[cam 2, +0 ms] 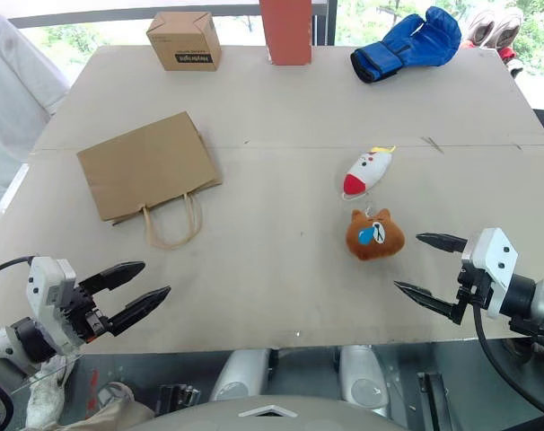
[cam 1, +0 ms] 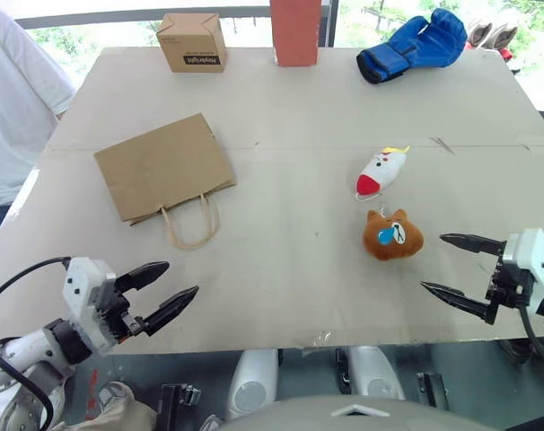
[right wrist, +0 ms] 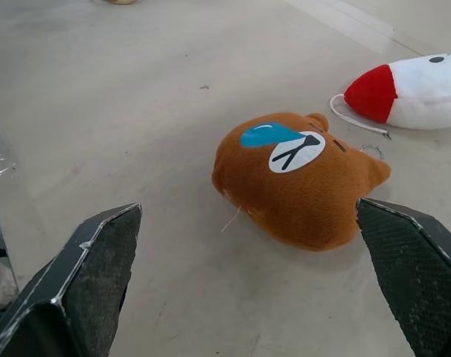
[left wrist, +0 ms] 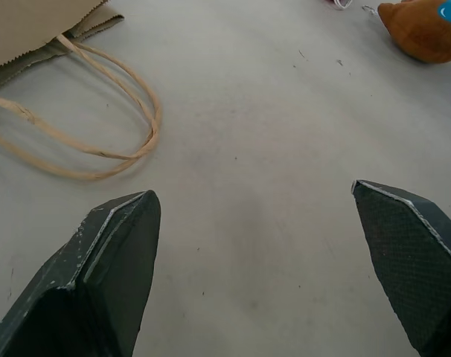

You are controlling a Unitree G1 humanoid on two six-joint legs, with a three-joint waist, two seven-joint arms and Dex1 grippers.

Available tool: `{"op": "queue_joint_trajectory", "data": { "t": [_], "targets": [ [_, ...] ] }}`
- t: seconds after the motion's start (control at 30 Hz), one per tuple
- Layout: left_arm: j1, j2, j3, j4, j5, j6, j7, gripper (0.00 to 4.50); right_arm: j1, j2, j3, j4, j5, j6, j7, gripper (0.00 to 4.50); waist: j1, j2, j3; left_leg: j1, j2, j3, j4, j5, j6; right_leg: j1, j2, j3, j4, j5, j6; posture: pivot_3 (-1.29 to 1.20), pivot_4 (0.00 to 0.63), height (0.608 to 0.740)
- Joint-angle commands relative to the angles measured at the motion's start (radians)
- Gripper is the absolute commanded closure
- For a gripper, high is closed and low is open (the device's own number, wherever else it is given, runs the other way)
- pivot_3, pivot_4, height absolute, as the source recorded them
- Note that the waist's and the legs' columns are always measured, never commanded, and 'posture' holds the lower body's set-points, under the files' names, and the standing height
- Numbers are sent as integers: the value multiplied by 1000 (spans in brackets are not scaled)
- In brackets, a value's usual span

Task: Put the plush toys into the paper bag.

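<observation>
Your right gripper [cam 1: 459,266] is the arm to use first: the brown bear head [cam 1: 393,235] lies on the table [cam 1: 299,117] just ahead of it and a little toward the centre, and the right wrist view has the bear framed between the two spread fingers, not yet touched. Both jaws there stand wide apart and hold nothing.

The white plush with the red tip [cam 1: 381,171] lies just beyond the bear, close beside it but apart from it. Its long axis runs on a slant, red tip toward you and yellow tuft away and to the right, so I judge you would close across its narrow middle.

Your left gripper [cam 1: 161,294] is also spread wide and empty, hovering at the near left edge. The paper bag [cam 1: 162,166] lies flat ahead of it, its loop handles [cam 1: 192,223] and mouth pointing toward you. It is well apart from both toys, so each toy must cross the table leftward, and the flat mouth will probably need lifting open.

As for writing, the small cardboard box [cam 1: 191,40] at the far edge carries a black label with pale lettering that seems to read "Heybright". The blue boxing glove [cam 1: 414,45] shows no legible mark.
</observation>
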Motion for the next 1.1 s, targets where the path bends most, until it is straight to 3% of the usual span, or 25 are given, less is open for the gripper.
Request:
{"op": "queue_joint_trajectory", "data": {
  "t": [0.03, 0.17, 0.27, 0.5, 0.63, 0.9, 1.07, 1.1],
  "targets": [
    [-42, -6, -6, 4, 11, -15, 29, 48, -45, 26, 13, -54, 28, -7, -33, 0, 0, 0, 0, 0, 1, 0, 0, 0, 0, 0, 1, 0, 0, 0, 0, 0, 150, 740],
    [-132, -29, -24, 29, 33, -15, 110, 48, -147, 77, 90, -104, 69, 32, -101, 0, -2, 0, 0, 1, 3, -1, 0, 0, 0, 0, 5, 0, 4, -1, 2, 0, 150, 740],
    [-178, 10, -7, 124, 135, -85, 118, 48, -204, 102, 142, -140, 104, 63, -135, 0, -3, -1, -1, 1, 4, 0, 1, 0, 0, 0, 5, 1, 3, -1, 2, 0, 150, 740],
    [-236, 176, -4, 442, 425, -562, 2, 48, -220, 112, 207, -144, 77, 33, -129, 0, 2, -2, -1, 1, 3, 0, 0, 0, 0, -1, 5, 0, 3, 1, -2, 0, 150, 740],
    [-327, 198, -71, 546, 517, -725, 29, 48, -224, 127, 224, -135, 63, 12, -134, 0, 2, -2, -2, 0, 3, 3, 0, 0, 0, -1, 2, 1, 2, 1, -2, 0, 150, 740],
    [-488, 196, -211, 650, 696, -889, 157, 48, -200, 140, 234, -138, 39, -17, -136, 0, -2, -4, -3, 1, 5, 4, 0, 0, 0, -1, 4, 1, 4, 3, 2, 0, 150, 740],
    [-539, 184, -275, 663, 693, -901, 171, 48, -197, 150, 247, -138, 19, -31, -147, 0, -5, -4, -3, 1, 5, 4, 0, 0, 0, -1, 6, 1, 5, 4, 2, 0, 150, 740],
    [-545, 181, -289, 662, 688, -904, 168, 564, -198, 153, 250, -138, 18, -31, -151, 0, -5, -4, -3, 1, 5, 4, 0, 0, 0, -1, 6, 1, 5, 4, 2, 0, 150, 740]
  ]
}}
